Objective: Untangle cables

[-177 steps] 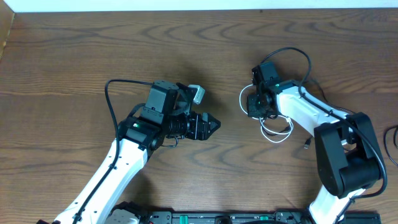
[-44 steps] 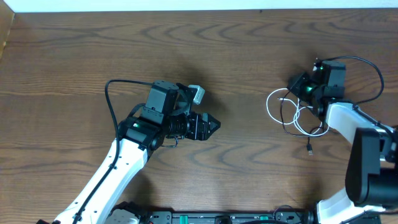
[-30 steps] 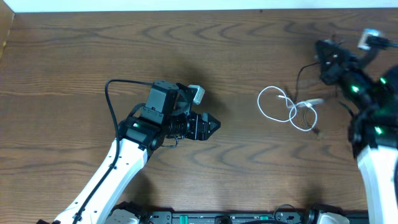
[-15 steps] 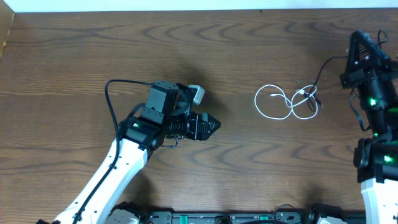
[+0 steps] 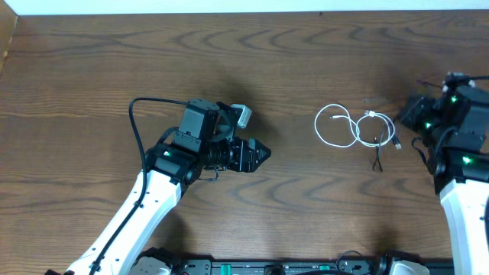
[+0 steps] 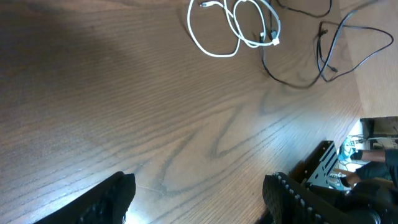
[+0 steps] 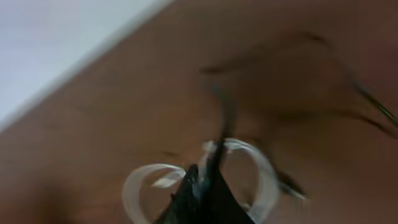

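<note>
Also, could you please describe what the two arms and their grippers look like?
Both arms have white lower links and black upper parts with small green lights. The left arm carries a looping black cable and a pale grey block near the black, pointed left gripper. The right arm looks alike.

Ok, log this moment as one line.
left fingers open, empty | right fingers shut on black cable | white cable looped on table | both touching

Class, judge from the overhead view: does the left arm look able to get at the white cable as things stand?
Probably yes. The left gripper is open and points toward the white cable, with only bare table between them. The black cable lies on the far side. Reach itself is uncertain.
</note>
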Tool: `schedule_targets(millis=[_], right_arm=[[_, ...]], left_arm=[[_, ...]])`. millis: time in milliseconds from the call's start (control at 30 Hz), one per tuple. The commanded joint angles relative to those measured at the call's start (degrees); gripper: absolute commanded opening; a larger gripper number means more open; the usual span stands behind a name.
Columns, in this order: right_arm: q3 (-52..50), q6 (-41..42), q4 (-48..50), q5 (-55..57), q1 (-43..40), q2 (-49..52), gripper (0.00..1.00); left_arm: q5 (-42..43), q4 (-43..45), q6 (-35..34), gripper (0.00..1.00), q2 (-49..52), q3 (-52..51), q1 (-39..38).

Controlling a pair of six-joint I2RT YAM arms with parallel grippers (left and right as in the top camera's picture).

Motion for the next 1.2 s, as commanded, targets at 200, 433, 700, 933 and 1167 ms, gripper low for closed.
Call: schedule_targets(millis=[200,433,700,933,1167], right_arm=[[0.3,-6.4,-6.9,35.1,-6.8,3.6,0.01],[1.3,-6.4,-6.5,44.1,-11.5,3.6,0.01],[3.0,-17.8,6.3,49.9,-12.3,3.6,0.01],[4.7,-43.1,23.4,49.8,-10.8,3.4,0.01],[4.7,-43.5,19.3,42.7,-10.1,4.0,0.01]], left_arm=[[-0.5,-0.2,0.7,0.71,0.4,0.9,-0.1],[-0.5,-0.2,0.7,0.7,0.4,0.9,-0.1],[-0.5,-0.9,0.7,0.71,0.4,0.9,-0.1],[-0.5,-0.8,0.7,0.71,0.4,0.9,-0.1],[-0.5,-0.8,0.7,0.71,0.4,0.9,-0.1]])
